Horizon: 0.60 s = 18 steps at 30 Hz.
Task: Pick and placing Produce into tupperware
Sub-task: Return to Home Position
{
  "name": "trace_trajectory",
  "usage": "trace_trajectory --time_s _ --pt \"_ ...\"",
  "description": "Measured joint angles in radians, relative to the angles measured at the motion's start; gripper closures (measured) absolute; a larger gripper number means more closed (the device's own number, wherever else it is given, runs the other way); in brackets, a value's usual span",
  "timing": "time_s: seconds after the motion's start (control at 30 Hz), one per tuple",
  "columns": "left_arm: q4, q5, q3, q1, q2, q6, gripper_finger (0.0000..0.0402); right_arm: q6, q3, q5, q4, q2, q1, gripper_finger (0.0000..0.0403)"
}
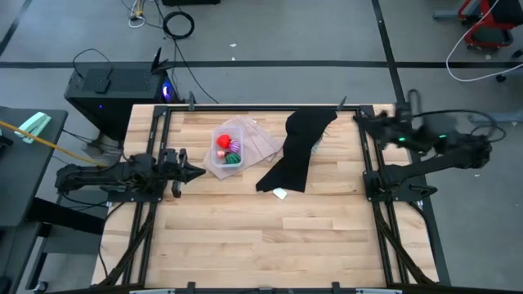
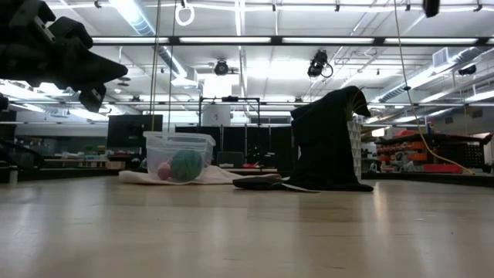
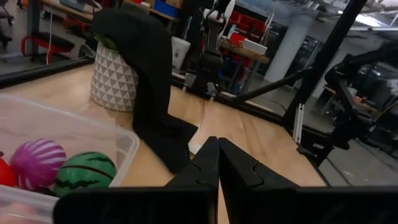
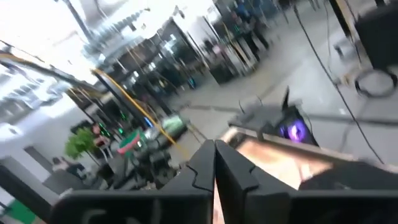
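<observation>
The clear tupperware (image 1: 214, 168) stands on the table's far left part. Inside it lie a red ball-like piece (image 1: 222, 141), a magenta one (image 1: 234, 145) and a green striped one (image 1: 233, 158). The left wrist view shows the magenta piece (image 3: 37, 163) and the green one (image 3: 84, 173) behind the tupperware's wall (image 3: 74, 134). My left gripper (image 1: 198, 171) is shut and level, just left of the tupperware and pointing toward it. My right gripper (image 1: 358, 117) is shut and held high at the table's far right, holding nothing.
A black cloth (image 1: 296, 151) hangs over a white patterned pot (image 3: 115, 81) right of the tupperware, its end trailing on the wood. A flat pinkish cloth lies under and beside the tupperware. A small white scrap (image 1: 280, 193) lies by the black cloth's near end. The near half of the table (image 1: 270, 245) is bare wood.
</observation>
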State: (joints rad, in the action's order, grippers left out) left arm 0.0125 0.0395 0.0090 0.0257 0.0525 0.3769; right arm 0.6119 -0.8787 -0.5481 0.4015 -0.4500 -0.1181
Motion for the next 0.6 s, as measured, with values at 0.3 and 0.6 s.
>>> trace_trajectory --time_s 0.3,0.6 --pt "0.029 0.001 -0.002 0.000 0.000 -0.069 0.0389 -0.209 -0.017 0.027 0.032 0.279 0.000 0.0399" --pt "0.064 0.002 -0.002 0.000 0.000 -0.069 0.0357 -0.493 -0.015 0.099 0.017 0.399 -0.002 0.0401"
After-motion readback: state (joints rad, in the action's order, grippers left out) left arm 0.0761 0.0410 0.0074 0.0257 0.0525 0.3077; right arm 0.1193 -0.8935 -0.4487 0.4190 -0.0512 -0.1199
